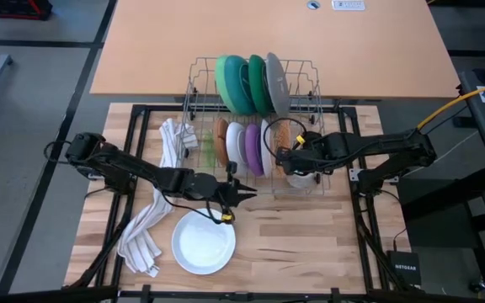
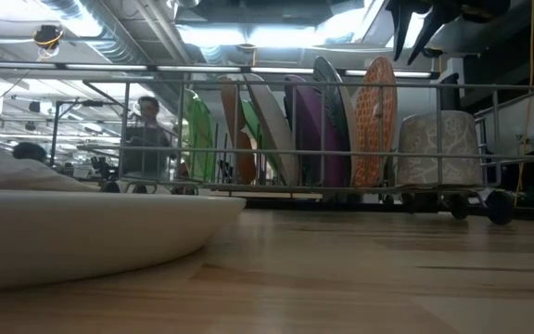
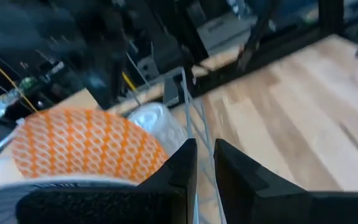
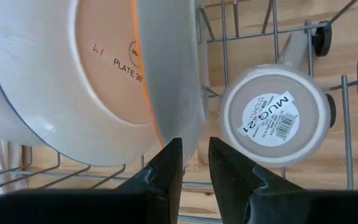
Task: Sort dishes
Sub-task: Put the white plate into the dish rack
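High view: dishes (image 1: pixel 247 84) stand in the rack (image 1: pixel 196 80), white bowl (image 1: pixel 203 242) on the tabletop (image 1: pixel 310 244). Left gripper (image 1: pixel 247 193) and right gripper (image 1: pixel 278 156) both narrowly parted, holding nothing.

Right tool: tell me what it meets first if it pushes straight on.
Probably the rim of the orange patterned plate, standing on edge in the dish rack just ahead of the right tool; the mug sits off to one side.
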You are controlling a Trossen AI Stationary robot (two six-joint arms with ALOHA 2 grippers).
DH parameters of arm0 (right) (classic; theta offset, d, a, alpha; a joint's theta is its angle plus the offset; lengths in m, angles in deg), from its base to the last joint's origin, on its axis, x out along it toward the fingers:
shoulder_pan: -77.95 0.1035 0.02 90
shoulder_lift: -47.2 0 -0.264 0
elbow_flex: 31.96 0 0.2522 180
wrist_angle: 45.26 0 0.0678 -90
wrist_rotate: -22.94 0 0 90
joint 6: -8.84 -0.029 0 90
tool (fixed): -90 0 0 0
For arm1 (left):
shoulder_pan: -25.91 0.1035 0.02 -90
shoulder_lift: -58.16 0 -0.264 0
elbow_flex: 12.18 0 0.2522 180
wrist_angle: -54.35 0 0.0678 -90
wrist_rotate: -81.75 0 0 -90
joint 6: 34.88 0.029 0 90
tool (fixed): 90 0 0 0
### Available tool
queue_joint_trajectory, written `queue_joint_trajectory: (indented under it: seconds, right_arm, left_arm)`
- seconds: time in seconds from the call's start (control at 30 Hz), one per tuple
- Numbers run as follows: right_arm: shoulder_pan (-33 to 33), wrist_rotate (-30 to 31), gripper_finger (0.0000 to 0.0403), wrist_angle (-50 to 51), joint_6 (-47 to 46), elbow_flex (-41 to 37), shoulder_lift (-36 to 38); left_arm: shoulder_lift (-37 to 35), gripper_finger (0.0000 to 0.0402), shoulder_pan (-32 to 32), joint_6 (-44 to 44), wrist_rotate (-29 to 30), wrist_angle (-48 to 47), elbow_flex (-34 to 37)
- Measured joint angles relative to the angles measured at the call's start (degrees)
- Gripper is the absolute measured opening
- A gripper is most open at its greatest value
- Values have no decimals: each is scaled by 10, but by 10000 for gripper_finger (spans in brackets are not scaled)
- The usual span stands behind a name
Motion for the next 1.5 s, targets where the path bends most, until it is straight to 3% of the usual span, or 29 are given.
queue_joint_trajectory:
  seconds: [0.2,0.37,0.53,0.77,0.9,1.27,1.5]
  right_arm:
    - [10,2,82,1,13,0,1]
    - [64,28,82,-20,13,0,1]
    - [141,89,82,-106,12,0,0]
    - [217,134,82,-227,13,0,-34]
    - [233,115,82,-253,13,0,-72]
    - [232,-9,82,-353,11,0,-190]
    - [232,-70,82,-378,11,0,-254]
  left_arm:
    - [-70,47,-34,-94,15,-65,-1]
    - [-151,47,-80,-264,15,-242,-1]
    - [-208,47,-138,-458,6,-430,-1]
    - [-215,47,-224,-712,-6,-641,-1]
    - [-206,47,-264,-802,-7,-671,19]
    - [-180,53,-313,-825,-19,-657,64]
    - [-145,127,-313,-758,-19,-569,64]
